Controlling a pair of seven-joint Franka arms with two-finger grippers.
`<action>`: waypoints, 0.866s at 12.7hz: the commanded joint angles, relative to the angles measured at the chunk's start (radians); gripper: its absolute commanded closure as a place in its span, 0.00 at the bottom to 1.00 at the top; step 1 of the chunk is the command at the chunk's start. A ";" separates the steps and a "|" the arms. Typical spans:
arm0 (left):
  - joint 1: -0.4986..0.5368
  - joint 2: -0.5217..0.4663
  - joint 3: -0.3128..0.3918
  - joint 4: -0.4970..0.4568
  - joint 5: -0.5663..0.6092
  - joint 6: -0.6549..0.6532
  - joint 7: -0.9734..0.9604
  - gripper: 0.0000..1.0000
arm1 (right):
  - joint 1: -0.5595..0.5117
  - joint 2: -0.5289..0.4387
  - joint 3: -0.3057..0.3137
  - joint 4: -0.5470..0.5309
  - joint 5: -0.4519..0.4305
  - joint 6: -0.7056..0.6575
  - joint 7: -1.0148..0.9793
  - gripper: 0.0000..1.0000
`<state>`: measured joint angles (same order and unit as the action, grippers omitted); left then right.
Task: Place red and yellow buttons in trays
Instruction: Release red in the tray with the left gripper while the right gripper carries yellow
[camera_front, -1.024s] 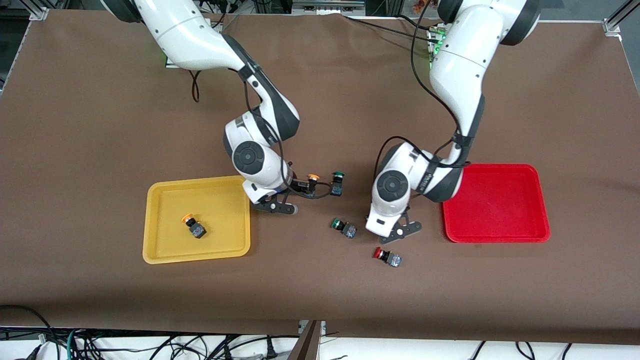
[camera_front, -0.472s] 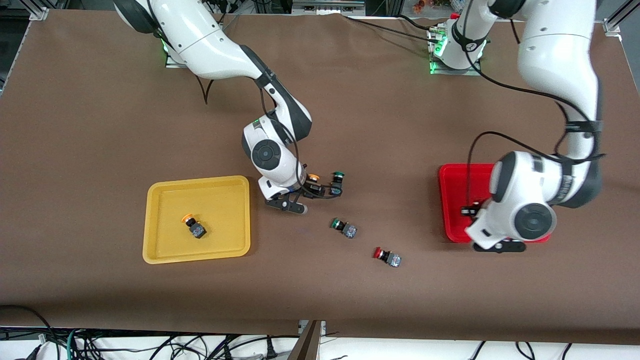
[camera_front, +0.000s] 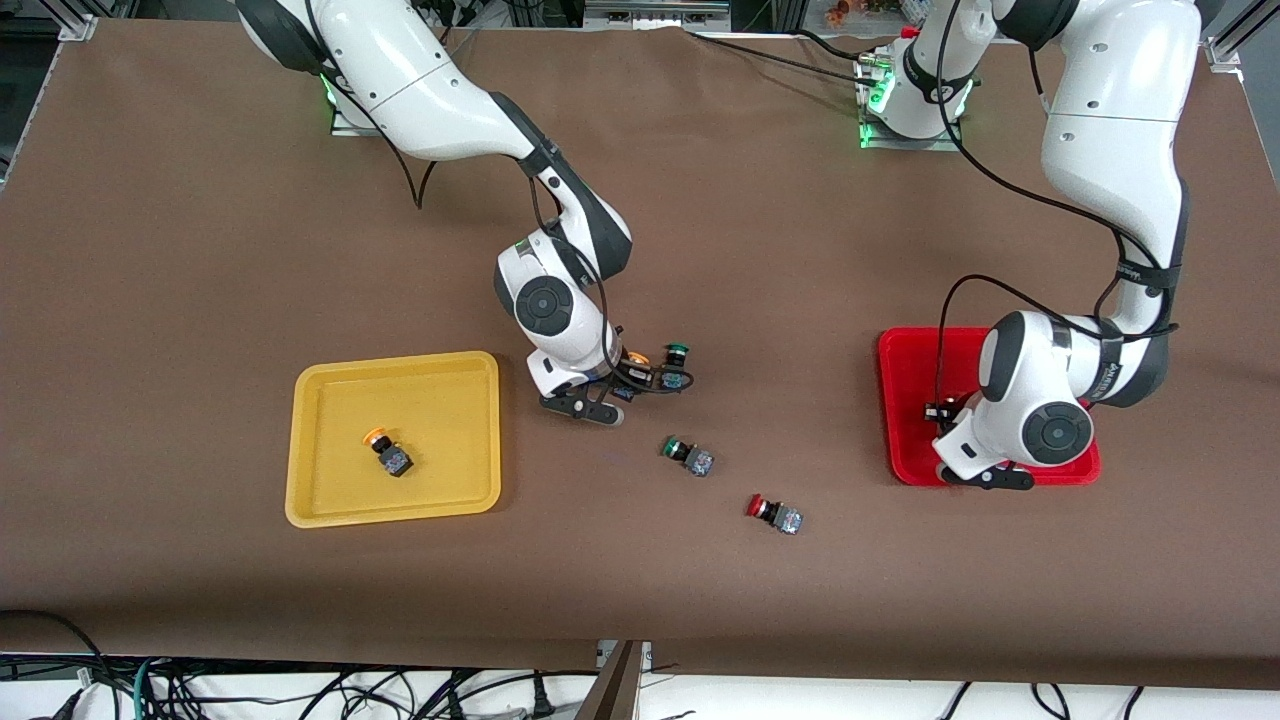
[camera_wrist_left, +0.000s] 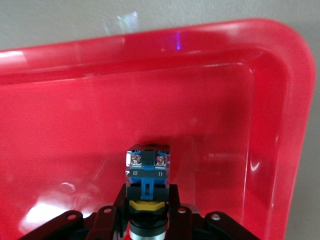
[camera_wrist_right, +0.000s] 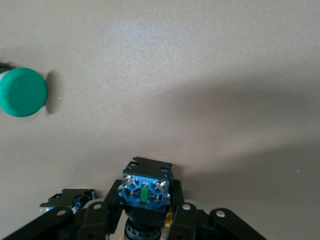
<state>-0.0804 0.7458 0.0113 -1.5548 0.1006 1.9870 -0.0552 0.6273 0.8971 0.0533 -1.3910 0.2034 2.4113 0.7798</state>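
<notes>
Buttons sit scattered over the brown desk (camera_front: 200, 250). At the lower right of the front view, the left gripper (camera_front: 985, 475) hangs over the red tray (camera_front: 905, 400), by the tray's corner nearest the camera; the left wrist view shows it clenched on a button (camera_wrist_left: 147, 167) whose blue-grey body points down at the tray floor. Its cap is hidden there.

Near the frame's centre, the right gripper (camera_front: 590, 408) hovers low over the desk and grasps a yellow-capped button (camera_front: 634, 362), with a green-capped button (camera_front: 675, 365) just beside it. The right wrist view shows that green cap (camera_wrist_right: 22, 92) at the left edge.

At the lower left, the yellow tray (camera_front: 310, 440) holds another yellow-capped button (camera_front: 388, 452). A second green-capped button (camera_front: 688, 455) and a red-capped button (camera_front: 776, 514) lie on the desk between the trays, the red one lower in the frame.
</notes>
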 joint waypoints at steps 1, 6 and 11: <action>-0.012 -0.107 -0.001 -0.031 -0.018 0.003 0.005 0.00 | -0.043 -0.039 -0.004 0.015 -0.015 -0.128 -0.103 1.00; -0.047 -0.099 -0.033 0.146 -0.229 0.001 -0.291 0.00 | -0.144 -0.133 -0.119 0.004 -0.032 -0.259 -0.693 1.00; -0.139 0.091 -0.036 0.383 -0.246 0.085 -0.813 0.00 | -0.215 -0.119 -0.154 -0.042 -0.019 -0.173 -1.014 0.90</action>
<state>-0.1817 0.7268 -0.0288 -1.3024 -0.1254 2.0328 -0.6859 0.4166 0.7862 -0.1040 -1.3981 0.1836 2.1994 -0.1551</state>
